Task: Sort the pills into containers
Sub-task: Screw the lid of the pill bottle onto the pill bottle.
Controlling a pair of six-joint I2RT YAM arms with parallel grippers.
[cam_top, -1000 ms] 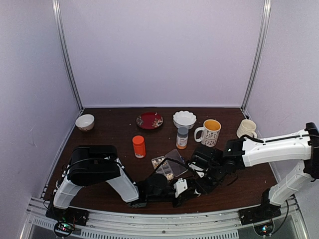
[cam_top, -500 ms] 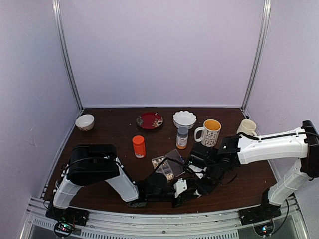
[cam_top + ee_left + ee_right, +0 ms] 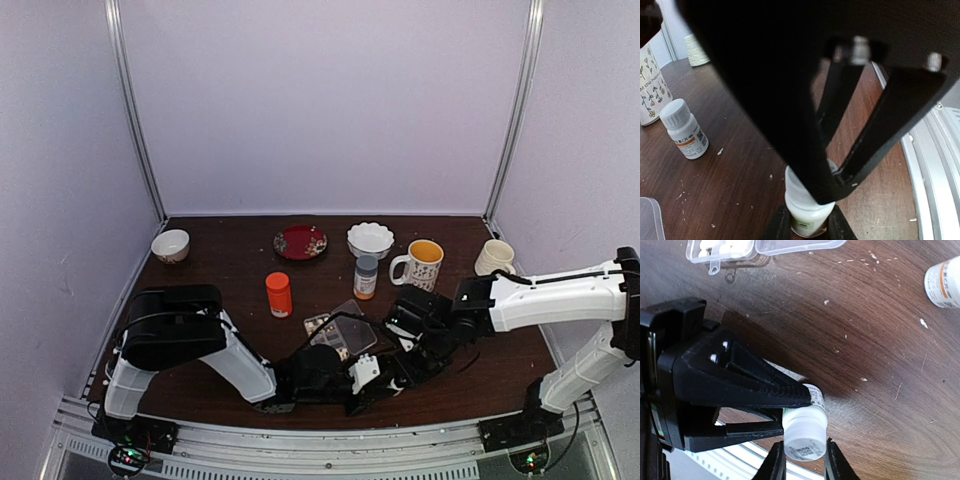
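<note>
Dark surface (image 3: 880, 340): clear pill box (image 3: 715, 257) holds whitish pills (image 3: 725, 247); left claw (image 3: 807, 226) and right claw (image 3: 802, 460) pinch small white bottle (image 3: 805, 432), print unreadable.

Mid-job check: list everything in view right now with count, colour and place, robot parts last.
small bottle: one, white, near table edge, gripped from both ends
pill box: one, clear, centre, just behind the arms
pills: several, whitish, in the pill box cells
capped bottle: one, grey cap, orange label, behind the pill box
orange bottle: one, orange-red, left of the pill box
mug: one, patterned white, yellow inside, right of the capped bottle
cup: one, cream, back right
scalloped bowl: one, white, back centre
plate: one, red, back
small bowl: one, pale, back left
table: one, dark brown
left end effector: shut on small bottle
right end effector: shut on small bottle
</note>
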